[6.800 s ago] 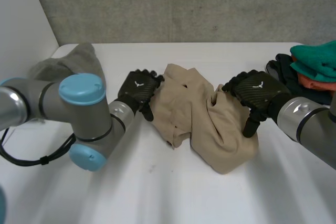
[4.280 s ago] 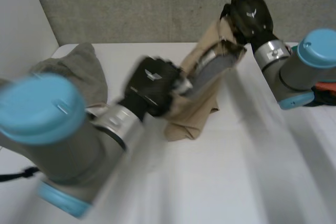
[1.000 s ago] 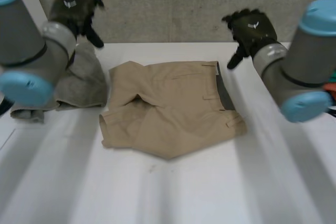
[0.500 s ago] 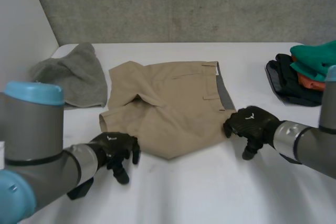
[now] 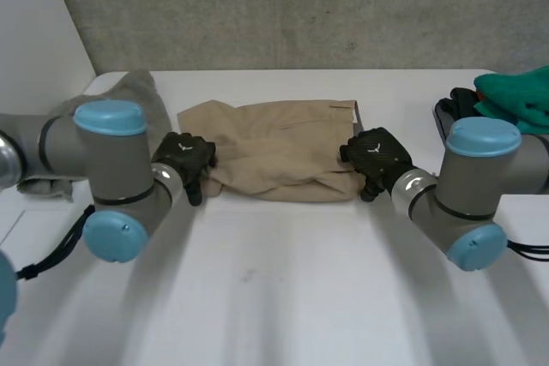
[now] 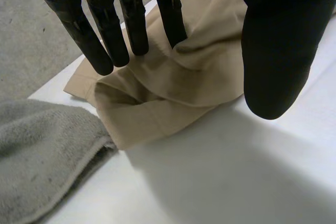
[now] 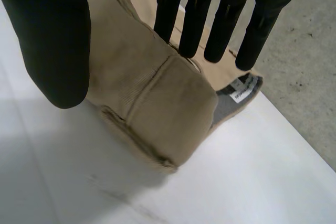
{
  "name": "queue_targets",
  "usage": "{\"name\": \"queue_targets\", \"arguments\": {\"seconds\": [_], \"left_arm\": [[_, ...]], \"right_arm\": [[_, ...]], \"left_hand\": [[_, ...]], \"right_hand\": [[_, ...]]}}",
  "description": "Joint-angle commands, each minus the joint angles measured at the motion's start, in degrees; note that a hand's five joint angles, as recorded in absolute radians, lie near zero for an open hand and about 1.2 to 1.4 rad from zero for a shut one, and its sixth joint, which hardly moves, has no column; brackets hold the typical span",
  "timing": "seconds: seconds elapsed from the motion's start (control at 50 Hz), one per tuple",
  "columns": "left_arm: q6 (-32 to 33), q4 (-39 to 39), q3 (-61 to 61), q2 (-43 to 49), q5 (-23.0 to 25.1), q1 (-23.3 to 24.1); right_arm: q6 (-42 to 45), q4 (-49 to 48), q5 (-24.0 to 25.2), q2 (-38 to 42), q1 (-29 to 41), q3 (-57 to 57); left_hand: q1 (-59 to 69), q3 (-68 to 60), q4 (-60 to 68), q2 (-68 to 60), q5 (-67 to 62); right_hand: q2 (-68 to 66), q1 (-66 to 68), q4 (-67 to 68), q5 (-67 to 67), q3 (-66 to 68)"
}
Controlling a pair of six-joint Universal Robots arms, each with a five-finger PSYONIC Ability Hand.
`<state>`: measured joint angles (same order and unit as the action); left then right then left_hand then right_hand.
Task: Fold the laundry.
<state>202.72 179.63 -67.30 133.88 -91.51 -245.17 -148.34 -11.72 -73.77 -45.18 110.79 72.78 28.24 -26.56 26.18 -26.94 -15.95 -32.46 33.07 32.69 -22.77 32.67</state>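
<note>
The tan shorts (image 5: pixel 276 160) lie folded in half lengthwise in the middle of the white table (image 5: pixel 283 297). My left hand (image 5: pixel 183 159) rests at their left end. In the left wrist view its fingers (image 6: pixel 131 22) stand straight over the leg fold of the shorts (image 6: pixel 157 95), and the thumb is held apart. My right hand (image 5: pixel 377 153) is at the waistband end. Its straight fingers (image 7: pixel 191 19) reach over the doubled waistband (image 7: pixel 152 108), with the thumb spread to one side. Neither hand pinches the cloth.
A grey towel (image 5: pixel 129 100) lies crumpled at the back left, close to my left hand, and also shows beside the shorts (image 6: pixel 37 156). A pile of green, orange and black clothes (image 5: pixel 506 109) sits at the far right. A concrete wall bounds the table's far edge.
The near half of the shorts has been folded over the far half. Both hands moved from the near edge to the shorts' two ends.
</note>
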Motion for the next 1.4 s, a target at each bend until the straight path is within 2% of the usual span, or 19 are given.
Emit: {"name": "queue_targets", "arguments": {"seconds": [0.02, 0.04, 0.08, 0.1, 0.16, 0.26, 0.4, 0.48, 0.56, 0.68, 0.74, 0.8, 0.98, 1.1, 1.12, 1.2, 1.32, 1.4], "left_arm": [[4.35, -0.77, 6.39, 5.42, -0.25, 0.48], [4.79, -0.77, 6.74, 5.77, -0.42, 0.92], [5.05, -0.77, 6.48, 5.51, -0.51, 1.45], [5.23, -0.42, 5.96, 4.90, -0.60, 1.97], [5.14, 0.28, 4.73, 3.14, -1.04, 2.68], [4.09, 2.83, -0.09, -2.91, -3.23, 2.95], [1.89, -0.68, -10.91, -14.60, -4.47, 2.42], [2.77, -6.38, -19.08, -21.98, -2.45, 1.80], [6.80, -15.16, -28.56, -30.06, 1.76, 0.31], [10.06, -25.45, -33.86, -35.97, 5.02, 0.04], [10.06, -29.68, -33.25, -36.76, 6.08, 0.31], [10.15, -30.57, -30.28, -36.42, 5.90, 0.92], [7.61, -26.17, -15.68, -26.05, 1.42, 0.48], [2.95, -24.60, -9.79, -21.30, 1.86, 0.31], [1.81, -23.46, -9.00, -20.43, 1.95, 0.22], [-0.21, -22.65, -9.07, -19.71, 2.21, 0.48], [-1.71, -23.18, -15.21, -24.10, 0.98, 1.19], [-1.89, -20.29, -20.93, -30.25, -0.69, 3.55]], "right_arm": [[0.15, -0.41, -2.70, 3.78, 0.48, -4.40], [0.07, -0.85, -3.39, 3.52, 0.57, -4.40], [0.24, -0.76, -3.93, 3.08, 0.74, -3.79], [0.07, -0.76, -4.54, 1.86, 1.09, -2.57], [0.24, -0.41, -4.81, -0.86, 1.62, -0.28], [1.38, 2.21, -4.46, -9.03, 2.06, 5.78], [6.21, 8.63, -4.46, -16.07, 1.27, 11.41], [12.27, 15.57, -4.55, -20.46, 0.57, 14.31], [18.25, 24.09, -4.54, -24.69, -0.57, 17.39], [27.83, 38.60, -4.28, -29.00, -1.19, 20.73], [29.07, 41.25, -3.32, -29.70, -0.93, 20.74], [27.67, 40.46, -2.09, -29.70, -0.67, 18.99], [13.09, 37.11, -4.89, -22.24, -1.72, 8.53], [9.83, 35.89, -4.90, -20.56, -1.45, 8.26], [9.65, 34.15, -5.16, -20.47, -1.37, 8.34], [8.51, 30.97, -5.68, -19.42, -1.19, 8.61], [7.10, 30.53, -7.09, -18.72, -0.40, 8.96], [6.92, 30.09, -8.06, -18.37, -0.22, 8.96]], "left_hand": [[15.74, -17.42, 17.80, -17.04, -18.03], [21.61, -23.29, 23.66, -22.91, -23.90], [31.20, -32.88, 33.25, -32.50, -33.49], [42.42, -44.10, 44.47, -43.72, -44.70], [51.58, -53.26, 53.64, -52.88, -53.87], [51.76, -53.44, 53.82, -53.06, -54.05], [51.76, -53.44, 53.82, -53.06, -54.05], [51.76, -53.44, 53.82, -53.06, -54.05], [51.76, -53.44, 53.82, -53.06, -54.05], [51.76, -53.44, 53.82, -53.06, -54.05], [51.76, -53.44, 53.82, -53.06, -54.05], [51.76, -53.44, 53.82, -53.06, -54.05], [51.76, -53.44, 53.82, -53.06, -54.05], [51.76, -53.44, 53.82, -53.06, -54.05], [45.45, -47.13, 47.51, -46.75, -47.74], [1.93, -3.61, 3.98, -3.23, -4.22], [-2.54, 0.86, -0.49, 1.24, 0.25], [-3.73, 2.05, -1.68, 2.43, 1.44]], "right_hand": [[-42.21, 41.59, 41.97, -41.89, 42.00], [-47.49, 46.87, 47.26, -47.18, 47.28], [-47.54, 46.93, 47.31, -47.23, 47.33], [-47.54, 46.93, 47.31, -47.23, 47.33], [-47.54, 46.93, 47.31, -47.23, 47.33], [-47.54, 46.93, 47.31, -47.23, 47.33], [-47.54, 46.93, 47.31, -47.23, 47.33], [-47.54, 46.93, 47.31, -47.23, 47.33], [-47.54, 46.93, 47.31, -47.23, 47.33], [-47.54, 46.93, 47.31, -47.23, 47.33], [-47.54, 46.93, 47.31, -47.23, 47.33], [-47.54, 46.93, 47.31, -47.23, 47.33], [-47.54, 46.93, 47.31, -47.23, 47.33], [-47.54, 46.93, 47.31, -47.23, 47.33], [-47.54, 46.93, 47.31, -47.23, 47.33], [-47.54, 46.93, 47.31, -47.23, 47.33], [-47.54, 46.93, 47.31, -47.23, 47.33], [-47.54, 46.93, 47.31, -47.23, 47.33]]}}
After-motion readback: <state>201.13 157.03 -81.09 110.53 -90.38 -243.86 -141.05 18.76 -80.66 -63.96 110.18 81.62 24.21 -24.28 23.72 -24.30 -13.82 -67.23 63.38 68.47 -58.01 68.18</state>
